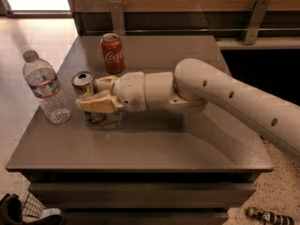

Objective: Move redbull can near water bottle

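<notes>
The redbull can [85,80] stands upright on the grey table [150,144], left of the middle; only its silver top and part of its body show. My gripper [93,93] reaches in from the right, with its cream fingers [96,104] on either side of the can and opening. The water bottle [46,88], clear with a white cap and a red-and-blue label, stands upright near the table's left edge, a short gap left of the can.
A red Coca-Cola can [112,53] stands upright behind the gripper, toward the table's back. A wooden wall with metal brackets [253,13] runs behind the table. My white arm [225,95] crosses the right half of the table. Floor lies left.
</notes>
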Available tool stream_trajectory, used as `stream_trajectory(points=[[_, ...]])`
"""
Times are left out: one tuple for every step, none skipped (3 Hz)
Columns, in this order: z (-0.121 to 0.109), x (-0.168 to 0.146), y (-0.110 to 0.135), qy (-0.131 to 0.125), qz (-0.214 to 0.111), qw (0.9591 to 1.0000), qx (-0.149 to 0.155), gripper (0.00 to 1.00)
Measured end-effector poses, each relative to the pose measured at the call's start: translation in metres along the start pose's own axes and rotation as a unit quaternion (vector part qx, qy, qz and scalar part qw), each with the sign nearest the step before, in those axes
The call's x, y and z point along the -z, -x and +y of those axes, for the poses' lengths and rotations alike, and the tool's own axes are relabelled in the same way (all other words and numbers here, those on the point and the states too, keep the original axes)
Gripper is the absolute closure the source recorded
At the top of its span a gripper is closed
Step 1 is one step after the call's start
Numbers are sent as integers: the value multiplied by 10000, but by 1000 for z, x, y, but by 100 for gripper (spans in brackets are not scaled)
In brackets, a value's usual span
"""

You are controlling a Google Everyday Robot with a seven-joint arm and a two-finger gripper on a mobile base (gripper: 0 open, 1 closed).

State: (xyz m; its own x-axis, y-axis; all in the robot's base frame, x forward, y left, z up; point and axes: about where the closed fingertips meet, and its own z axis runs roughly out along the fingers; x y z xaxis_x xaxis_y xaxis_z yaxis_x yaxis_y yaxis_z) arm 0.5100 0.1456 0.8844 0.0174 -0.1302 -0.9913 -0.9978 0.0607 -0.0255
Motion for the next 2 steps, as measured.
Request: stream_trajectory(points=[[2,-3,1,28,-1,10000,9,4],[3,-3,2,37,-1,10000,12,0]])
